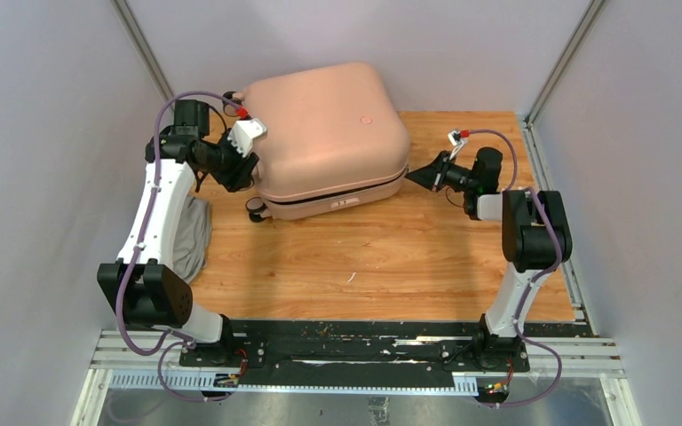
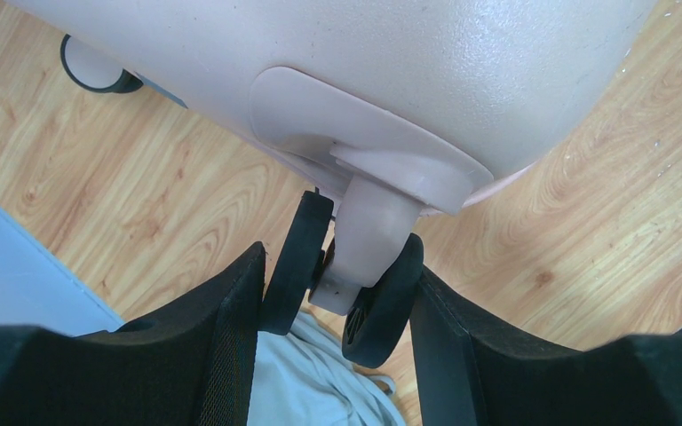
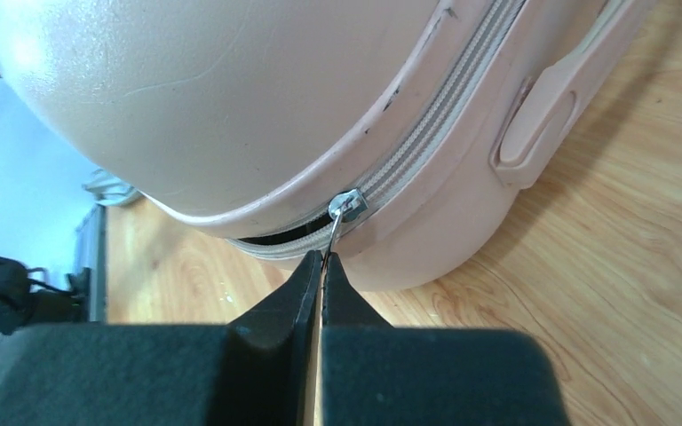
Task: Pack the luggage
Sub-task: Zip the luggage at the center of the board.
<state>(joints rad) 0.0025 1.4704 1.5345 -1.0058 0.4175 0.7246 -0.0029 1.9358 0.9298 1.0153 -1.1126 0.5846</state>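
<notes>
The luggage [image 1: 329,133], a pale pink hard-shell case, lies flat with its lid down at the back of the wooden table [image 1: 364,266]. At its left corner my left gripper [image 1: 247,177] is closed round a black double wheel [image 2: 382,302], one finger against each side of it. My right gripper [image 1: 413,175] is at the case's right corner, shut on the metal zipper pull [image 3: 348,206]. In the right wrist view the zipper is closed to the right of the slider. A dark gap [image 3: 271,237] shows to its left.
A grey cloth [image 1: 194,235] lies bunched at the table's left edge under my left arm, and shows below the wheel [image 2: 311,382]. A second wheel [image 1: 255,209] sticks out at the case's near-left corner. Pale walls close in on three sides.
</notes>
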